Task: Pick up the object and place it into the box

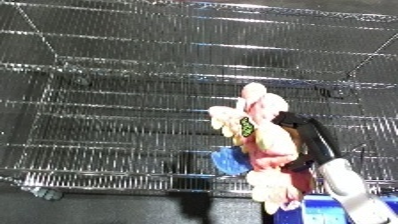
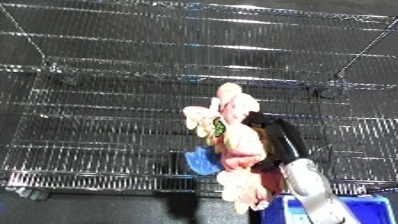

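- The right hand [image 1: 300, 137] came up from the lower right edge on a white and silver forearm [image 1: 351, 192], its black fingers curled round a pink plush toy [image 1: 266, 145], so it was grasping the toy.
- The toy hung upright in that grasp, just to the left of the palm, its pale rounded top above the fingers and its cream lower end dangling below them.
- A small green and yellow tag or patch [image 2: 218, 127] showed on the toy's left side, away from the hand.
- A blue piece [image 1: 231, 161] sat at the toy's lower left, below and left of the hand; whether it belonged to the toy could not be told.
- Behind the hand stood a wire shelving rack, its open wire shelves filling most of the view; the toy was held in front of this rack, near its front edge.
- Below the hand, at the bottom edge beside the forearm, lay a blue object [image 2: 355, 210], partly hidden.
- The left hand appeared in neither view.
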{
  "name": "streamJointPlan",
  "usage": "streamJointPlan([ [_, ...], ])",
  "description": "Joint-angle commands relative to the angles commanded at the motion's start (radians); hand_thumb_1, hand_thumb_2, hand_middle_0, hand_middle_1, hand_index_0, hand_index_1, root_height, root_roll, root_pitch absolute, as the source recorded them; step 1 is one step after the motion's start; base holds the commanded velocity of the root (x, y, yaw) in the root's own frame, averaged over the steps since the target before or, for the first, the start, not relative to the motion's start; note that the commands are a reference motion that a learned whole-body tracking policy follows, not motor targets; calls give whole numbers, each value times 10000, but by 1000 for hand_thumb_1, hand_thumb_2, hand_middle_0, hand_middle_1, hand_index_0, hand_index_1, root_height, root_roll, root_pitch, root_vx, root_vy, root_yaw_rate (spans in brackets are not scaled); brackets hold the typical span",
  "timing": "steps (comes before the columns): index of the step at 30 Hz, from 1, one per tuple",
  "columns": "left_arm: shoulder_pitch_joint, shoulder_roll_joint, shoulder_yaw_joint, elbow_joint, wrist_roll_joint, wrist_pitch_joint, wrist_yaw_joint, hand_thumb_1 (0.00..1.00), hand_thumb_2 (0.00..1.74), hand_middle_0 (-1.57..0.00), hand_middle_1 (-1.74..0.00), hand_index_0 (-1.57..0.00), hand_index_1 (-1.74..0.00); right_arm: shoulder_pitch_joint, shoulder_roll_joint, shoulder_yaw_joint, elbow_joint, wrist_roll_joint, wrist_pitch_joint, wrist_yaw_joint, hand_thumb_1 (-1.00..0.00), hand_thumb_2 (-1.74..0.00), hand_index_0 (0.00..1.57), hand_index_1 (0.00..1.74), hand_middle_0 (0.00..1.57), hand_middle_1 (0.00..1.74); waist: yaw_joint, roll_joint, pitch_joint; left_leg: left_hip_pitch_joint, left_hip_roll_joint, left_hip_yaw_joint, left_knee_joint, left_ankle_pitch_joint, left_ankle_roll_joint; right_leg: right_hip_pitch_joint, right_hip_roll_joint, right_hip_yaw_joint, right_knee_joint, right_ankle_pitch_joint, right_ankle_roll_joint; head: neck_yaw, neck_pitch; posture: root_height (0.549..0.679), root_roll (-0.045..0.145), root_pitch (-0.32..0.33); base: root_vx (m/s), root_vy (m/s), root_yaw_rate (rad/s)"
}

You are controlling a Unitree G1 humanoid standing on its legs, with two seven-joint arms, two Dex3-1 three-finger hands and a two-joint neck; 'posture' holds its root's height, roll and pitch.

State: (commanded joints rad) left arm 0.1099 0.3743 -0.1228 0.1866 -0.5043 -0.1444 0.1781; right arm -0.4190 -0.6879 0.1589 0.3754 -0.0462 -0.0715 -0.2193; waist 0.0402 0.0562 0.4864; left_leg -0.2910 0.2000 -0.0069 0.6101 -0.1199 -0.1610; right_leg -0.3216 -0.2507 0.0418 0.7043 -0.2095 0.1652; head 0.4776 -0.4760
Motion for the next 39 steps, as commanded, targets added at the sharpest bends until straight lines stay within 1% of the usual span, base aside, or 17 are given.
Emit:
streamJointPlan([
  [6,121,-42,33,-62,94,110,-107,1000,1740,-1570,-1740,-1570,-1740,1135,-36,-1175,-943,-38,-99,-245,-850,-1479,1334,1479,1334,1479,-315,76,-161,183,44,111,15,-32,13,176,1,41,-42,15,-17,987,222,629,39,-156,-12,-22,-51],
  [9,182,-66,25,-103,133,193,-166,1000,1740,-1570,-1740,-1570,-1740,1839,-12,-1892,-1370,-60,-143,-429,-850,-1479,1334,1479,1334,1479,-523,96,-235,262,71,161,39,-65,19,274,19,72,-97,31,-30,1776,318,629,40,-164,-6,-13,-67],
  [11,218,-84,32,-157,142,242,-196,1000,1740,-1570,-1740,-1570,-1740,2376,65,-2444,-1602,-20,-181,-575,-850,-1479,1334,1479,1334,1479,-685,104,-280,320,90,200,47,-92,23,350,40,94,-151,40,-37,2379,225,630,41,-169,-6,-10,-84],
  [13,232,-92,38,-210,132,276,-218,1000,1740,-1570,-1740,-1570,-1740,2890,214,-2983,-1755,133,-236,-702,-850,-1479,1334,1479,1334,1479,-828,111,-313,374,111,237,58,-113,24,416,58,114,-194,53,-39,2844,-20,630,42,-174,-11,-14,-76],
  [15,232,-105,67,-233,109,289,-217,1000,1740,-1570,-1740,-1570,-1740,3379,440,-3493,-1837,405,-326,-808,-850,-1479,1334,1479,1334,1479,-977,113,-340,423,129,276,98,-136,22,478,75,144,-218,69,-47,3322,-243,630,43,-180,-14,-29,-67],
  [18,234,-148,124,-183,91,288,-194,1000,1740,-1570,-1740,-1570,-1740,3979,790,-4180,-1847,863,-479,-987,-850,-1479,1334,1479,1334,1479,-1216,134,-376,500,149,344,189,-177,19,552,94,213,-223,98,-66,3759,-397,631,47,-191,-10,-38,-78],
  [20,227,-170,128,-128,107,273,-184,1000,1740,-1570,-1740,-1570,-1740,4217,955,-4532,-1793,1159,-580,-1124,-850,-1479,1334,1479,1334,1479,-1347,178,-397,557,160,389,223,-199,17,590,103,260,-229,119,-73,3892,-470,631,49,-197,-10,-28,-97],
  [21,225,-185,110,-95,122,271,-188,1000,1740,-1570,-1740,-1570,-1740,4318,1069,-4701,-1731,1369,-661,-1188,-850,-1479,1334,1479,1334,1479,-1426,216,-418,598,170,430,235,-211,11,619,111,290,-244,132,-78,4191,-704,631,51,-200,-6,-19,-141],
  [22,218,-196,86,-56,140,268,-194,1000,1740,-1570,-1740,-1570,-1740,4407,1194,-4858,-1646,1608,-751,-1246,-850,-1479,1334,1479,1334,1479,-1512,254,-440,639,180,472,247,-221,5,653,117,316,-263,143,-83,4334,-768,631,53,-203,-8,-25,-142],
  [25,195,-221,6,53,170,270,-220,1000,1740,-1570,-1740,-1570,-1740,4593,1524,-5188,-1409,2207,-977,-1344,-850,-1479,1334,1479,1334,1479,-1719,347,-495,744,202,583,277,-241,-13,746,126,368,-313,171,-96,4432,-825,632,56,-211,-3,-16,-114],
  [27,181,-222,-15,86,171,265,-224,1000,1740,-1570,-1740,-1570,-1740,4622,1581,-5244,-1358,2332,-1020,-1357,-850,-1479,1334,1479,1334,1479,-1757,365,-502,763,201,599,286,-243,-17,769,122,372,-321,178,-96,4432,-825,632,57,-213,-2,-7,-32],
  [28,168,-224,-49,101,167,247,-238,1000,1740,-1570,-1740,-1570,-1740,4639,1668,-5367,-1252,2480,-1078,-1434,-850,-1479,1334,1479,1334,1479,-1853,415,-541,803,201,656,315,-264,-30,793,130,418,-337,192,-108,5055,-1039,633,60,-215,4,-7,-207],
  [29,138,-219,-104,118,161,227,-259,1000,1740,-1570,-1740,-1570,-1740,4652,1731,-5526,-1118,2671,-1158,-1516,-850,-1479,1334,1479,1334,1479,-1978,469,-582,848,191,707,351,-292,-42,825,136,465,-357,203,-123,5412,-1064,634,64,-218,5,1,-215],
  [32,-20,-213,-350,214,118,152,-324,1000,1740,-1570,-1740,-1570,-1740,4728,1857,-6181,-611,3374,-1472,-1794,-850,-1479,1334,1479,1334,1479,-2511,680,-720,1018,146,876,491,-394,-86,961,149,619,-430,236,-176,5923,-1175,636,77,-230,7,11,-246],
  [33,-80,-218,-435,261,96,141,-335,1000,1740,-1570,-1740,-1570,-1740,4752,1820,-6341,-515,3515,-1547,-1830,-850,-1479,1334,1479,1334,1479,-2645,717,-735,1047,132,891,517,-414,-92,991,145,636,-441,238,-186,6265,-1209,637,80,-232,0,21,-95],
  [35,-173,-233,-580,355,40,119,-341,1000,1740,-1570,-1740,-1570,-1740,4807,1741,-6618,-401,3653,-1645,-1920,-850,-1479,1334,1479,1334,1479,-2864,764,-762,1084,130,928,560,-444,-112,1014,153,677,-448,246,-203,6509,-1275,637,83,-233,-5,19,-86],
  [39,-311,-250,-838,535,-35,94,-359,1000,1740,-1570,-1740,-1570,-1740,4885,1642,-7134,-234,3925,-1837,-2113,-850,-1479,1334,1479,1334,1479,-3219,806,-798,1097,143,1006,630,-491,-148,982,196,761,-430,266,-235,6726,-1292,639,89,-232,-15,15,-73],
])
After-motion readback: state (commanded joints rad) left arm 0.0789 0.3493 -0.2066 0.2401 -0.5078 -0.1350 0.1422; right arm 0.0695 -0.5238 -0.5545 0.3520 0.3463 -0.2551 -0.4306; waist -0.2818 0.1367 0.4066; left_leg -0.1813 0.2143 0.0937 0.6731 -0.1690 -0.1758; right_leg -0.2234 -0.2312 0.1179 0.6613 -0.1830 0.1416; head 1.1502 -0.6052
